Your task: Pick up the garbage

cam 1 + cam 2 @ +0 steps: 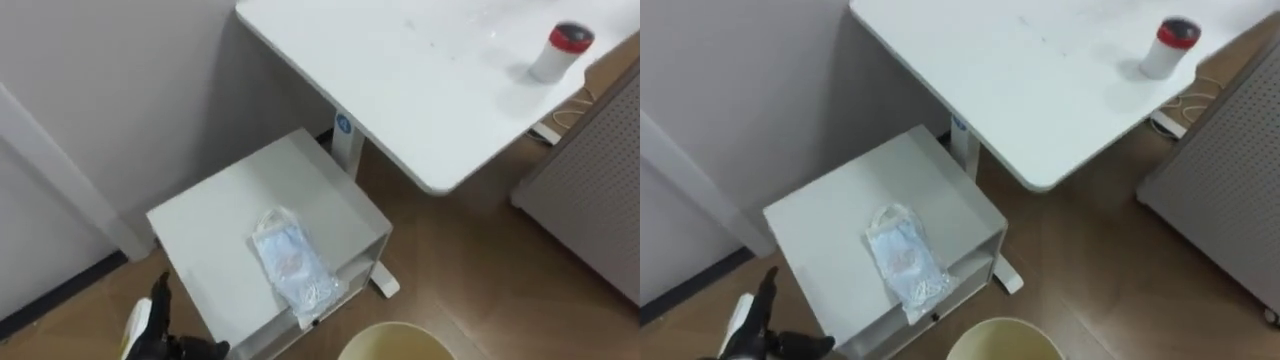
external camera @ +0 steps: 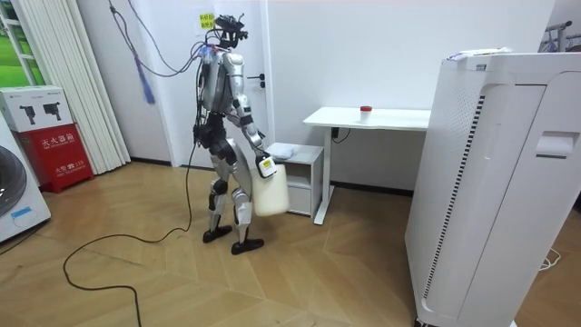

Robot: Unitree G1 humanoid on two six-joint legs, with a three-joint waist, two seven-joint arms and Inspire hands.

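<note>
A crumpled clear plastic bag (image 1: 293, 262) with pale blue inside lies on top of a low white cabinet (image 1: 215, 215), near its front edge. My left hand (image 1: 158, 325) shows at the lower left, beside the cabinet's left corner and apart from the bag, its fingers straight. A cream waste bin's rim (image 1: 395, 340) sits at the bottom edge, in front of the cabinet. In the room view I stand facing the cabinet (image 2: 300, 173), and the bin (image 2: 270, 191) hangs from my right hand (image 2: 264, 164), which grips its top.
A white desk (image 1: 400, 70) stands behind and to the right of the cabinet, with a red-capped white bottle (image 1: 562, 50) on it. A perforated grey-white appliance (image 1: 600, 190) blocks the right side. A wall closes off the left. Wooden floor lies between desk leg and appliance.
</note>
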